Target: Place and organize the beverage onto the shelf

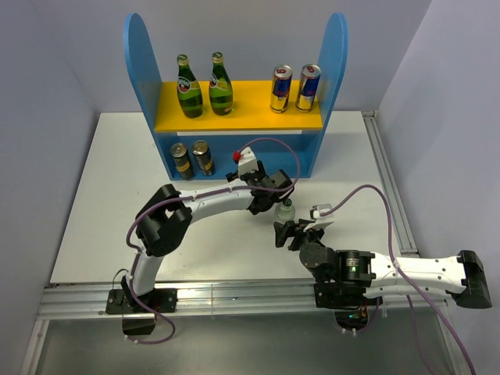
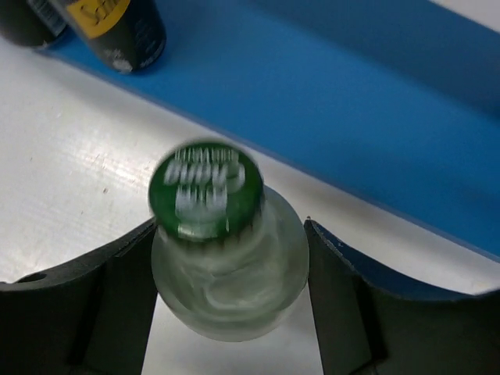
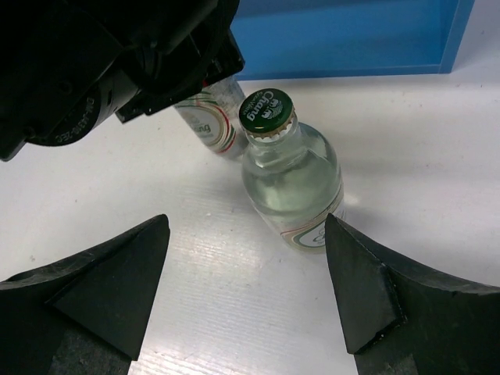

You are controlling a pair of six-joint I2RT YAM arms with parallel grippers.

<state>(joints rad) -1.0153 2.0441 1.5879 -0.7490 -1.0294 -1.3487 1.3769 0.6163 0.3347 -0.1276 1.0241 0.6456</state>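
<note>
The left tool (image 2: 230, 234) pinches a clear glass bottle with a green cap (image 2: 234, 289) near the middle of the worktop (image 1: 101, 195), just before the blue, yellow-boarded shelf (image 1: 142, 70). The right tool (image 3: 246, 223) gapes wide toward a second such bottle (image 3: 293, 187).

My white table (image 1: 101, 234) sits boxed in by pale grey walls (image 1: 55, 62), with metal rails (image 1: 234, 297) edging its near and right sides.

Clear bottle (image 3: 293, 187) (green cap) stands upright ahead of right gripper (image 3: 246, 226), jaws wide apart, w/ 2nd bottle (image 3: 209, 117) behind.
</note>
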